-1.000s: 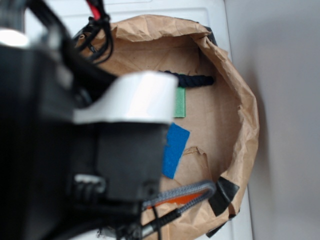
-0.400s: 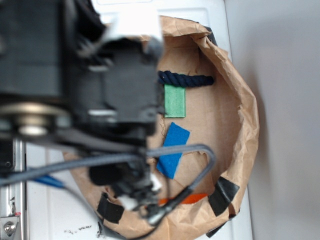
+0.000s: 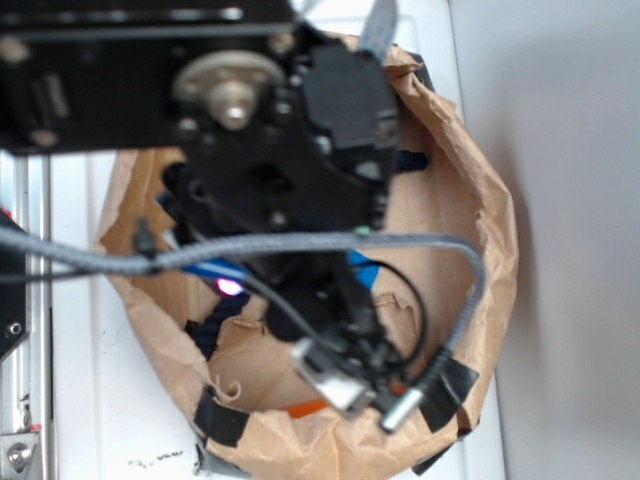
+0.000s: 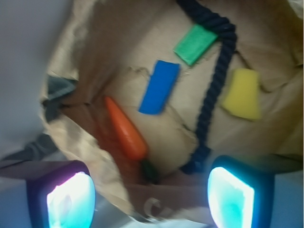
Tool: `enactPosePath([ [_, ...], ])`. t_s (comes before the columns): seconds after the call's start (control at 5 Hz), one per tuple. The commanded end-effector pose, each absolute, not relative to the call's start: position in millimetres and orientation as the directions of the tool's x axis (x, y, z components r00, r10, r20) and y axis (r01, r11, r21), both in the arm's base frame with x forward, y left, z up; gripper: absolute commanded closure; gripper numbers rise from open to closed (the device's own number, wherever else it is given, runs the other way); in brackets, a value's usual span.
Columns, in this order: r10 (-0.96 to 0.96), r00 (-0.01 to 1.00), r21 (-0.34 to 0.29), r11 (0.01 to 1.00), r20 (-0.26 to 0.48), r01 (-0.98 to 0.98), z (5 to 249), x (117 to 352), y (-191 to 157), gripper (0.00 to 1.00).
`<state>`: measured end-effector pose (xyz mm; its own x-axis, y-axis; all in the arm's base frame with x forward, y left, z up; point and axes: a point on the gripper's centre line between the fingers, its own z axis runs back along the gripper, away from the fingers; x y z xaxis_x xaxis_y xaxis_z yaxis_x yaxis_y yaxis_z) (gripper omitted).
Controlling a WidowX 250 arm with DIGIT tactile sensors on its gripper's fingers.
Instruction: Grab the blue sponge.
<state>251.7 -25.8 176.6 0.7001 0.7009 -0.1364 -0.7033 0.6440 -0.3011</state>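
Blue sponge [image 4: 159,87] lies above our open gripper [image 4: 150,197] in the wrist frame, long axis tilted toward upper right.

The blue sponge [image 4: 159,87] is a flat, bright blue rectangle of foam with 1 plain face up. In the wrist view it lies flat and free on crumpled brown paper, tilted, its far end leaning right. In the exterior view only a blue sliver [image 3: 363,268] shows.
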Motion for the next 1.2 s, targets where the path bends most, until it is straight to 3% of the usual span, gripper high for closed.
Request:
enactPosePath([
  [0.0,0.815,0.576,-0.338,0.527,-0.058,-0.78,170,273,-23,0.0],
  [0.6,0.815,0.576,-0.338,0.527,-0.058,-0.78,170,273,-23,0.0],
  [1.0,0.843,0.538,-0.323,0.516,0.023,-0.794,124,267,-11,0.0],
])
